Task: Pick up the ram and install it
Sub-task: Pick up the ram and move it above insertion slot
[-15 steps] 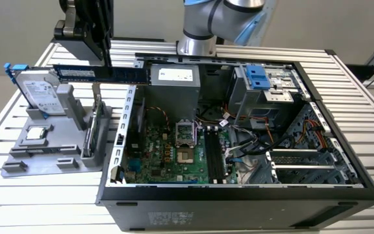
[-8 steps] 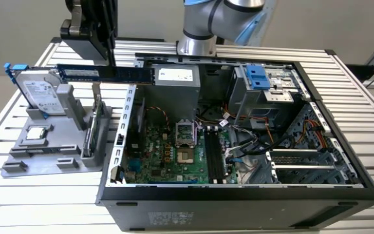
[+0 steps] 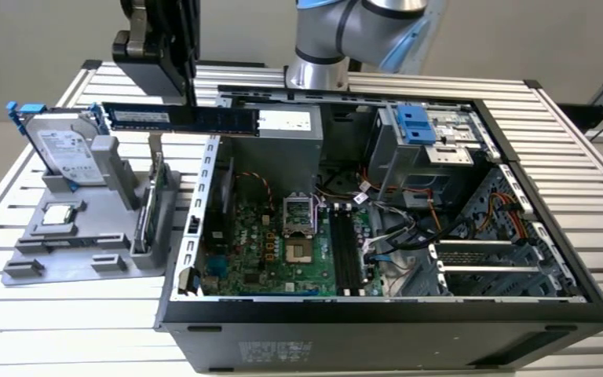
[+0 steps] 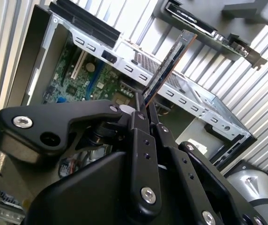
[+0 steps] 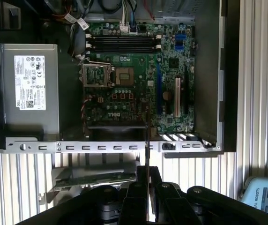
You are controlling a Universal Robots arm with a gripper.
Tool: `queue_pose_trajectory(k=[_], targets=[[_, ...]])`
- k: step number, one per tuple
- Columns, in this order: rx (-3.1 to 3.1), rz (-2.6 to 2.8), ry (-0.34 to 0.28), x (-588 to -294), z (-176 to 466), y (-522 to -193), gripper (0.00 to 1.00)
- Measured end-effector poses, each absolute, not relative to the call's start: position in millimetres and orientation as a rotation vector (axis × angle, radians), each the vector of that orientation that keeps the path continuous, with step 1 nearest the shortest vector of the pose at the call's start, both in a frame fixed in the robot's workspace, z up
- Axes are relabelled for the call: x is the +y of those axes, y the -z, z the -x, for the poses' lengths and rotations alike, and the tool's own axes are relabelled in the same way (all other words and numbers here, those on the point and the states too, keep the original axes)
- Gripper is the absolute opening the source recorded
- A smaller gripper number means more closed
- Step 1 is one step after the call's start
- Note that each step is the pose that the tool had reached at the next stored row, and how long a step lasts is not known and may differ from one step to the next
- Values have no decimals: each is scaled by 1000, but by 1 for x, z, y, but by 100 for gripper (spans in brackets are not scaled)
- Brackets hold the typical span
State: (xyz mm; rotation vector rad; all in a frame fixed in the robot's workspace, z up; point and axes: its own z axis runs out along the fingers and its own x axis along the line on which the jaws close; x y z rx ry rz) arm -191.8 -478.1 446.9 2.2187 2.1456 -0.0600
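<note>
The ram (image 3: 223,120) is a long, narrow blue-green stick with black chips. It hangs level in the air over the open computer case's wall on the exterior view's left. My black gripper (image 3: 188,100) comes down from above and is shut on the stick near its middle. In the second wrist view the ram (image 4: 167,64) sticks out from between my closed fingers (image 4: 140,123). The first wrist view has the ram (image 5: 146,136) edge-on over the case wall, above my gripper (image 5: 146,172). The black memory slots (image 5: 122,43) on the green motherboard (image 3: 280,251) lie open, apart from the stick.
A grey holder (image 3: 60,251) on the exterior view's left carries a silver hard drive (image 3: 66,149) with blue rails, an upright expansion card (image 3: 150,204) and a processor (image 3: 59,214). The case (image 3: 385,326) holds a power supply (image 5: 28,84), cables (image 3: 407,228) and a drive cage (image 3: 427,133).
</note>
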Motion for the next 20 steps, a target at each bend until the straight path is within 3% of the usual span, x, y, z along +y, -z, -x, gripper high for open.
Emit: queue_pose_trajectory(k=[20], targets=[[2146,-2219,60,-478,159,-449,0]])
